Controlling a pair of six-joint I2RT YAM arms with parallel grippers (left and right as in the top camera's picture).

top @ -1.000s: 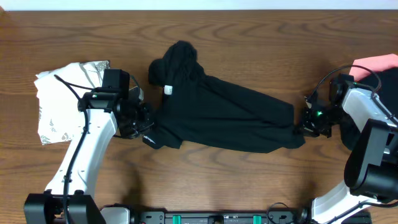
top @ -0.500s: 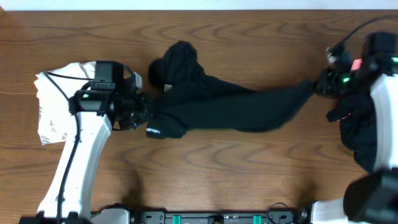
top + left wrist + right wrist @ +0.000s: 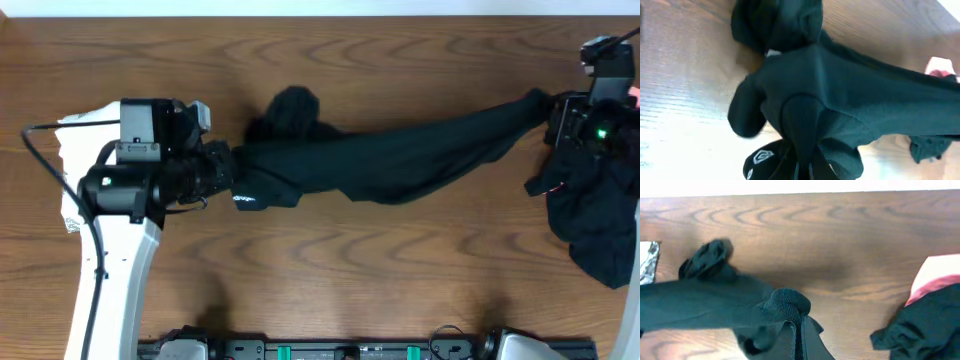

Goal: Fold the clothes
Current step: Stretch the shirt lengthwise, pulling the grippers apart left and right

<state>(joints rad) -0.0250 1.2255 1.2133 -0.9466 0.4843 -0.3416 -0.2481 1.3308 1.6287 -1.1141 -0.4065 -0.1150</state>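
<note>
- Left end effector (image 3: 232, 180) is clamped on one end of a black shirt (image 3: 400, 165); its arm reaches in from the near left edge of the desk (image 3: 400, 270), over a white, grey-printed garment (image 3: 70, 150).
- Right end effector (image 3: 552, 108) pinches the shirt's other end at the far right.
- Shirt is drawn taut between them, with a bunched lump near its left end.
- A black pile (image 3: 595, 220) with a pink piece (image 3: 940, 272) lies at the right.

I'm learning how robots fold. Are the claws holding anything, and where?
Both hold the black fabric shirt stretched between them: left gripper at the end by the white logo, right gripper at the opposite end.
</note>
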